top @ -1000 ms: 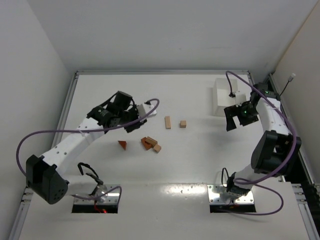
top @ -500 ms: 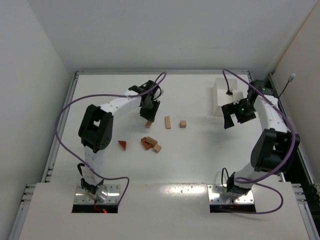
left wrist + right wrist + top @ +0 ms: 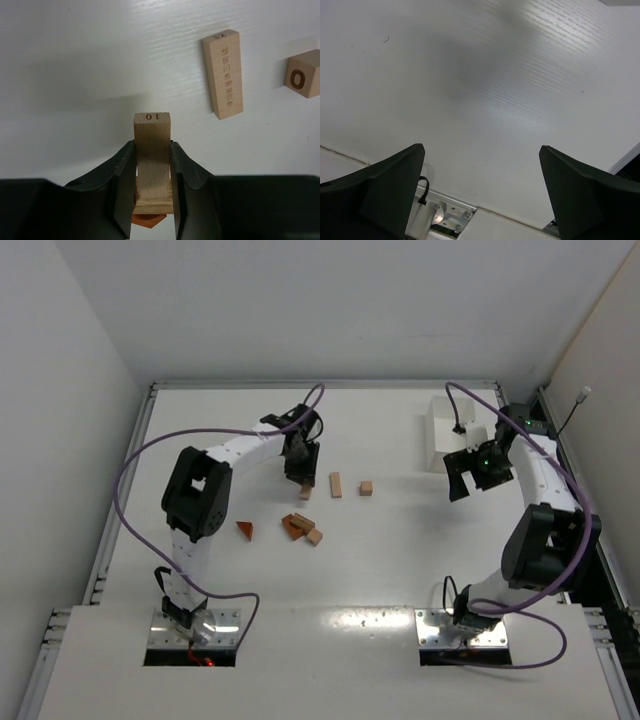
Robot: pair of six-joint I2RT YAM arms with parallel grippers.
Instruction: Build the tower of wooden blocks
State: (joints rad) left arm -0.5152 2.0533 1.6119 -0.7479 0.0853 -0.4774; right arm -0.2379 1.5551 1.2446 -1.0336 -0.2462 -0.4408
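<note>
While the left gripper (image 3: pixel 151 150) clamps a bar (image 3: pixel 152 125) near the flat bar (image 3: pixel 222 74), likely for stacking, the right gripper (image 3: pixel 481 150) gapes.

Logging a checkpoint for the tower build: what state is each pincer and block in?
Left pincer: shut on the bar marked 10.
Bar marked 10: gripped, end pointing downward.
Right pincer: open, empty.
Long bar: lying flat, loose.
Cube: loose, unstacked.
Red wedge: loose, apart from others.
</note>
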